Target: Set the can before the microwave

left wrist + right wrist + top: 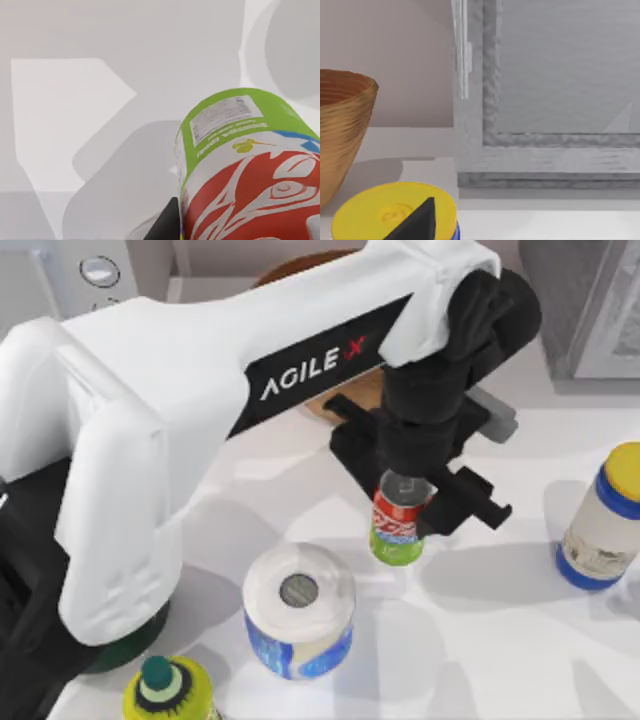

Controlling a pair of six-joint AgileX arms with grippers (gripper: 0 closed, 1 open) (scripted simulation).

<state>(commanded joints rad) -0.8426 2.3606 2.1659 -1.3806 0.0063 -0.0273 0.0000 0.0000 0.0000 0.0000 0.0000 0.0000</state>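
The can (397,527), red above, white in the middle and green at its base, hangs tilted just right of the table's middle. My left gripper (404,502) is shut on its upper part from above. In the left wrist view the can (250,170) is close up, green base toward the white table, with a dark finger (167,227) beside it. The microwave (70,275), pale with a round silver knob (98,270), stands at the back left, largely behind my left arm. My right arm's one visible dark fingertip (418,221) overlaps a yellow jar cap in the right wrist view.
A white-and-blue paper roll (298,610) stands in front of the can, to its left. A yellow-capped jar (600,522) is at the right, a yellow-green bottle (170,690) at the front left. A wooden bowl (340,130) and a darker grey box (590,300) sit at the back.
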